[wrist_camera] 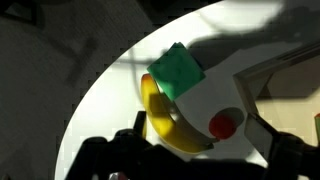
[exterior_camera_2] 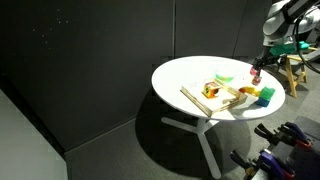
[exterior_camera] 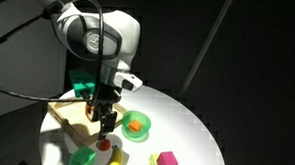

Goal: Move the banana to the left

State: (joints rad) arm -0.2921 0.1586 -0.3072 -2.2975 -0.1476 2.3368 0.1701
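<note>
The banana is yellow and curved and lies on the white table in the wrist view. One end touches a green cube, and a small red ball lies just beside the other end. My gripper is open and empty, hovering above them, with the banana's lower end and the ball between its dark fingers. In both exterior views the gripper hangs over the table's edge area. The banana shows as a small yellow shape next to the green cube.
A wooden board lies by the gripper. A green bowl holds an orange piece. A pink cube sits near the front. The round table's edge is close on several sides. A wooden stand is beyond the table.
</note>
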